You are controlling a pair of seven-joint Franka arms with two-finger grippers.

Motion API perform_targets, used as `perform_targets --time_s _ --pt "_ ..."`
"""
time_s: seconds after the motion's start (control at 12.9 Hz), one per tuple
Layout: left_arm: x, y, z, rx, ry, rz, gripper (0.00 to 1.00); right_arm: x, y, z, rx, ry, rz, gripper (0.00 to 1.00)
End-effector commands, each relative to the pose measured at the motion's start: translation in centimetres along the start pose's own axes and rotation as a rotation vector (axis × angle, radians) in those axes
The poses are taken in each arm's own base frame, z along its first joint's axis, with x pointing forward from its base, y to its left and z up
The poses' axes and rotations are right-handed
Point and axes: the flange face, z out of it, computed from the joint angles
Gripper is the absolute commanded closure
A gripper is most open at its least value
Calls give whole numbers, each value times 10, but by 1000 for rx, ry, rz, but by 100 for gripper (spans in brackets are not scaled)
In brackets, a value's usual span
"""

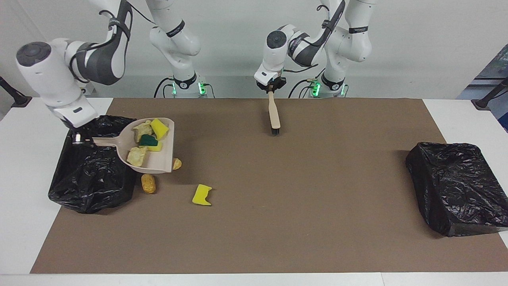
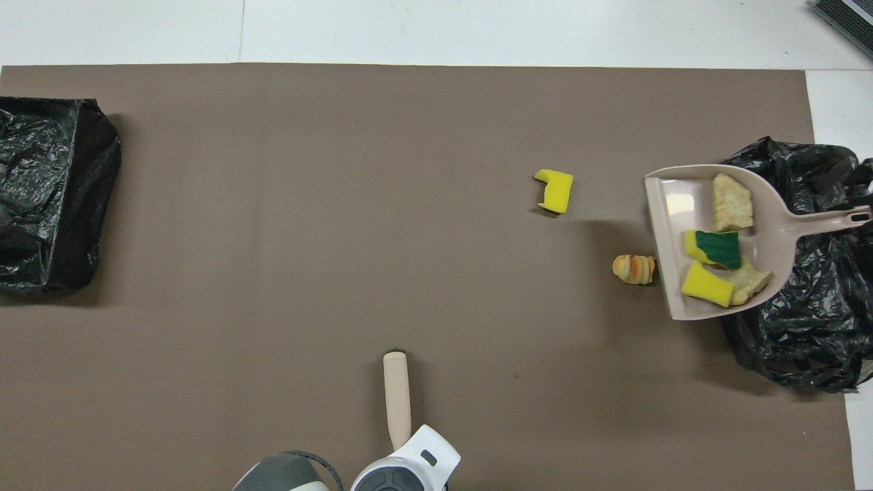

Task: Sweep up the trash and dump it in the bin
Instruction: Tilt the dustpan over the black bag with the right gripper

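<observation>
My right gripper (image 1: 77, 138) is shut on the handle of the beige dustpan (image 1: 160, 159), holding it raised and about level over the rim of the black-lined bin (image 1: 91, 174) at the right arm's end. Several trash scraps lie in the dustpan (image 2: 672, 218): yellow and green-topped sponge chunks (image 2: 716, 248) and tan bread pieces (image 2: 732, 202). On the mat lie a croissant piece (image 2: 633, 269), a bread piece (image 1: 148, 183) and a yellow sponge (image 1: 202, 195). My left gripper (image 1: 271, 87) is shut on the beige brush (image 1: 274, 113), which hangs bristles down just over the mat.
A second black-lined bin (image 1: 456, 186) stands at the left arm's end of the table. A brown mat (image 1: 301, 206) covers the table's middle, with white table edges around it.
</observation>
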Motion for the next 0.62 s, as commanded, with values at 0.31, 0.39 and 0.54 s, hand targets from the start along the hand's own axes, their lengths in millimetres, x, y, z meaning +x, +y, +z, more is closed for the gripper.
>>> perform_targets --time_s 0.31,0.39,0.54 --pt "22 -11 4 -1 9 95 84 -90 -22 -32 -44 -241 32 100" --pt "29 -11 4 -1 1 90 47 -89 -21 -29 -37 -311 29 100" --pt "48 -15 -9 -21 3 52 9 -79 -17 -21 -47 -435 10 100"
